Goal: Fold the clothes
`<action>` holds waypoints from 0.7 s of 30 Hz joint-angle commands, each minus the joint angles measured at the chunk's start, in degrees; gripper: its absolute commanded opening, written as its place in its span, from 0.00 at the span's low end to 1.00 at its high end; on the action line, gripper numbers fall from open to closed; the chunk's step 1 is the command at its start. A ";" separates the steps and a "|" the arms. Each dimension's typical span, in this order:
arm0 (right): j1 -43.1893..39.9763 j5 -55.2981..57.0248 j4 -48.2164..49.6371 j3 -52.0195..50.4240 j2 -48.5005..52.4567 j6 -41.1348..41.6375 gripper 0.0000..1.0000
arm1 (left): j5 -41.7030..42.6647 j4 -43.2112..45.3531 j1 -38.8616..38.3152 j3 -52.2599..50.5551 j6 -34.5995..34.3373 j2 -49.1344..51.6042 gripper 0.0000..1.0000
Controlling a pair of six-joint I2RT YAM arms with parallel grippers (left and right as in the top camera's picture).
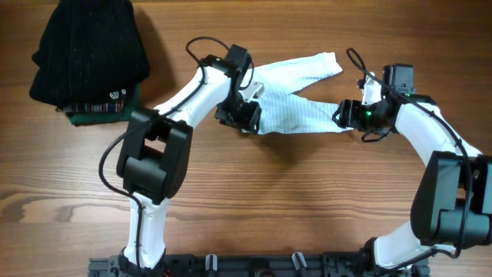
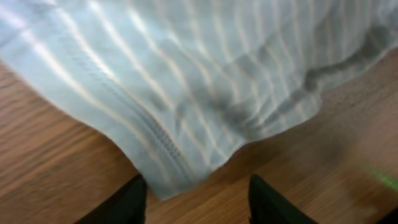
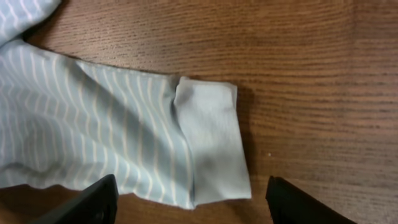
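The clothes are one small pale blue-white striped garment lying spread on the wooden table, with two legs or sleeves reaching right. My left gripper is open at its left lower edge; in the left wrist view the hemmed corner lies just ahead of the spread fingers. My right gripper is open at the end of the lower leg; in the right wrist view the plain cuff lies between the spread fingers. Neither gripper holds the fabric.
A black knit garment lies stacked on a dark green garment with plaid trim at the far left of the wooden table.
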 commanded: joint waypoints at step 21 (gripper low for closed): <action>-0.11 -3.74 -0.04 -0.57 8.76 1.36 0.34 | -5.57 -1.81 -2.58 -0.33 -0.42 -1.16 0.25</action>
